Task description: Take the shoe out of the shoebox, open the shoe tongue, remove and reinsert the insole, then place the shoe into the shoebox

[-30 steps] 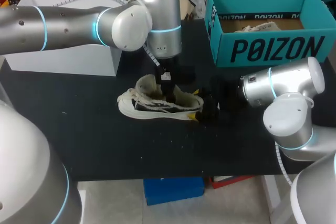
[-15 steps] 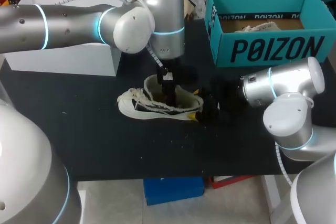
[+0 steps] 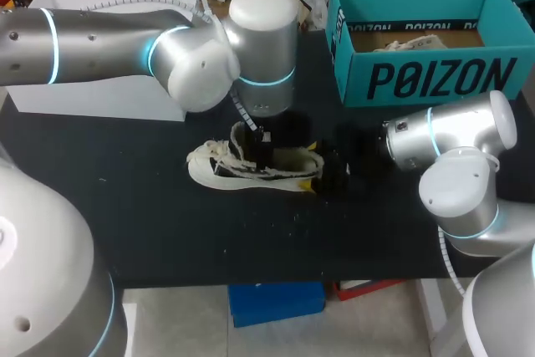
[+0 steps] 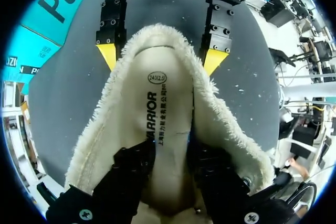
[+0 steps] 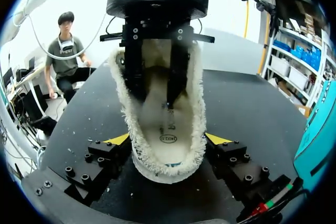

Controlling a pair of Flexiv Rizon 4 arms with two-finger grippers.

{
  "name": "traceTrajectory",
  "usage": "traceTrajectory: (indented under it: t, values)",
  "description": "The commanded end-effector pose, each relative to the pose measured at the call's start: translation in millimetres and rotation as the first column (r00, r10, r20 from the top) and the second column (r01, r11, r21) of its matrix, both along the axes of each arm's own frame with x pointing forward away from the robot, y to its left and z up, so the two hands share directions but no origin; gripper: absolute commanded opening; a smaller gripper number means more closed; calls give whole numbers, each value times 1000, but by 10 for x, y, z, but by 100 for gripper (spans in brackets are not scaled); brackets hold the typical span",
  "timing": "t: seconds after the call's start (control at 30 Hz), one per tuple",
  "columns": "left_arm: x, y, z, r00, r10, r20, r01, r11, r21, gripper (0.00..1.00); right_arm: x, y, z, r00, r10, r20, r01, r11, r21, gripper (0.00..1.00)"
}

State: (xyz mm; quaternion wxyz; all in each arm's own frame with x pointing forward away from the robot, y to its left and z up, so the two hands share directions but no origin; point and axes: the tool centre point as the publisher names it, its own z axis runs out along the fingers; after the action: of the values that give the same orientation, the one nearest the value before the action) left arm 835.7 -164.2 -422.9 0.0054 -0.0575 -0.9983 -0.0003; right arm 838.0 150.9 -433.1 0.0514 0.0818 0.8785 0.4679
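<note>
The fleece-lined shoe (image 3: 219, 166) sits upright mid-counter (image 3: 150, 215), its long axis running left to right, toe left and heel right. My right pincer (image 5: 168, 140) clamps the heel from both sides. My left pincer (image 4: 169, 163) reaches into the opening, partly open, its fingers down by the insole (image 4: 160, 103).

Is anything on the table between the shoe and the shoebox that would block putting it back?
Nothing visible lies on the table between the shoe and the open shoebox. The left gripper is down inside the shoe, though, the right gripper clamps its heel, and a pale item lies in the box.
</note>
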Motion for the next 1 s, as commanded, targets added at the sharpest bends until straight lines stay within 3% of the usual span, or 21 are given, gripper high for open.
traceTrajectory:
  t: [0.03,0.23,0.37,0.43,0.73,1.0]
  values:
    - [-54,56,-133,997,-14,81,14,1000,6,41,3,-5,-28,1000,-3,0,3,1000,0,0]
    - [-11,106,-176,982,-14,190,10,1000,24,39,3,-5,-28,1000,-3,0,3,1000,0,0]
    - [45,118,-172,957,-7,289,1,1000,21,43,3,-5,-28,1000,-3,0,3,1000,0,0]
    - [95,138,-146,941,7,337,-8,1000,2,38,3,-5,-28,1000,-3,0,3,1000,0,0]
    - [385,242,-43,853,69,518,-19,995,-102,40,3,-5,-28,1000,-3,0,3,1000,0,0]
    - [497,213,-65,819,93,567,12,984,-179,42,3,-5,-28,1000,-3,0,3,1000,0,0]
